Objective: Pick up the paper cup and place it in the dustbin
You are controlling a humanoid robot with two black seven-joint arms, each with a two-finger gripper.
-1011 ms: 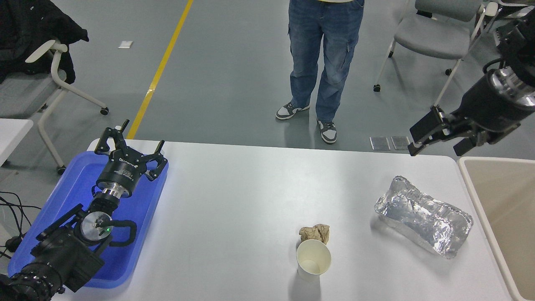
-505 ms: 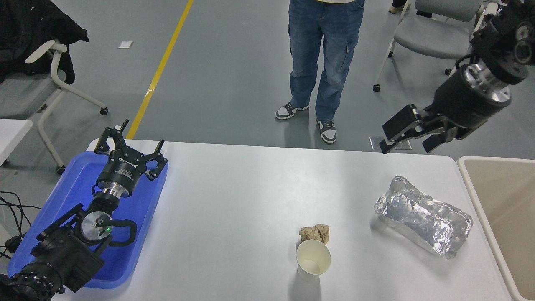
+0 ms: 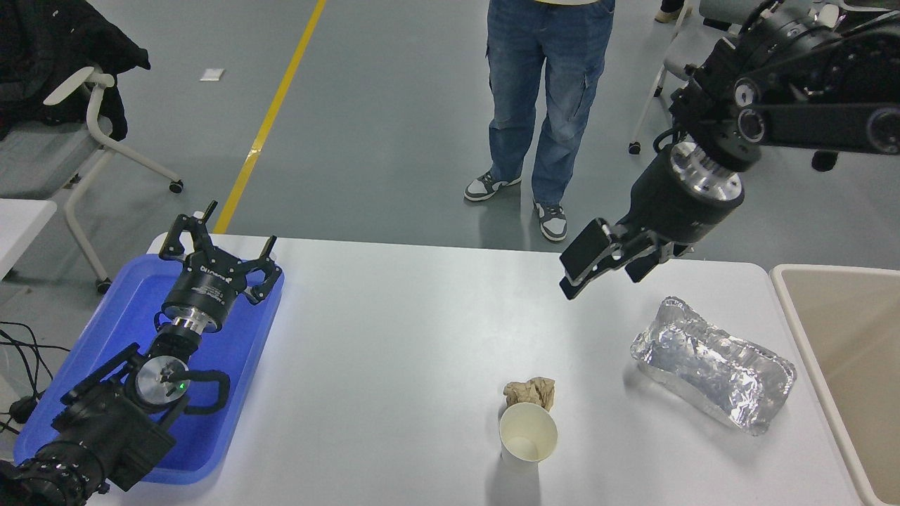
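Note:
The white paper cup (image 3: pixel 528 440) stands upright near the table's front edge, right of the middle, open end up and empty. The beige dustbin (image 3: pixel 793 309) stands off the table's right edge, only partly in view. My right gripper (image 3: pixel 600 275) hangs open and empty above the table's far right part, well behind and above the cup, its fingers pointing down and left. My left gripper (image 3: pixel 213 242) is parked open over the blue tray at the lower left.
A crumpled brown paper ball (image 3: pixel 529 391) touches the cup's far side. A crinkled silver foil container (image 3: pixel 712 364) lies between the cup and the dustbin. A blue tray (image 3: pixel 239 351) is at the left. A person in jeans (image 3: pixel 545 91) stands beyond the table; chairs are behind.
My right arm has swung in from the right edge towards the left and lower, so the gripper is now above the table. The cup and the left arm have not moved.

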